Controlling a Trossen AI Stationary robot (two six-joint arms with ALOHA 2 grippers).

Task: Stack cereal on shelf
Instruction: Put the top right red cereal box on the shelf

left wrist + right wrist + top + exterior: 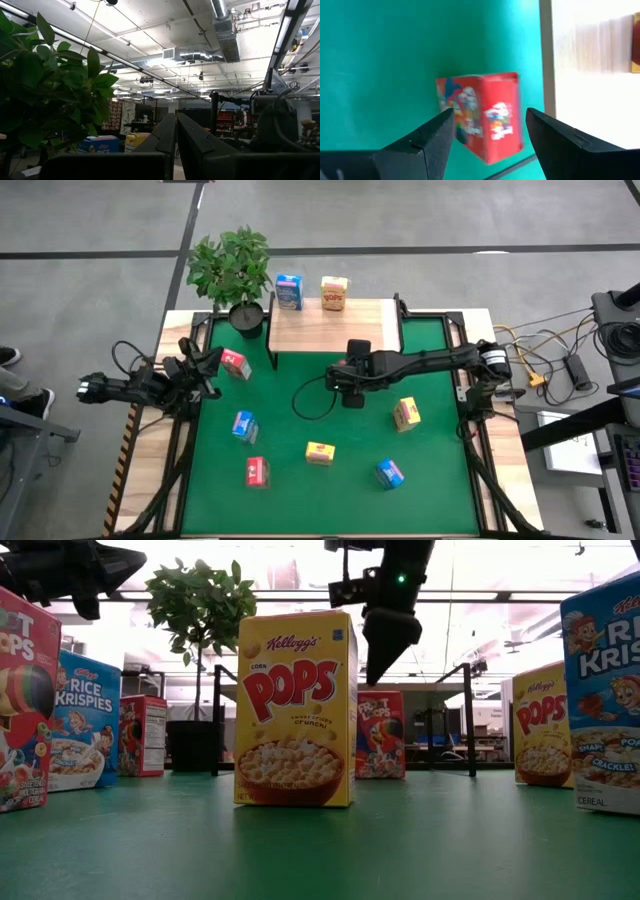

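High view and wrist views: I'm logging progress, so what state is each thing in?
right gripper: open, above a red box on the green mat.
left gripper: shut, at the mat's left edge.
shelf: bears a blue box and a yellow box, upright.
other boxes: on the mat, not shelved.

red cereal box (482, 115) on green mat (380, 60), framed by open right hand (490, 137) (dark fingers apart), pale wooden shelf (590, 75) beside
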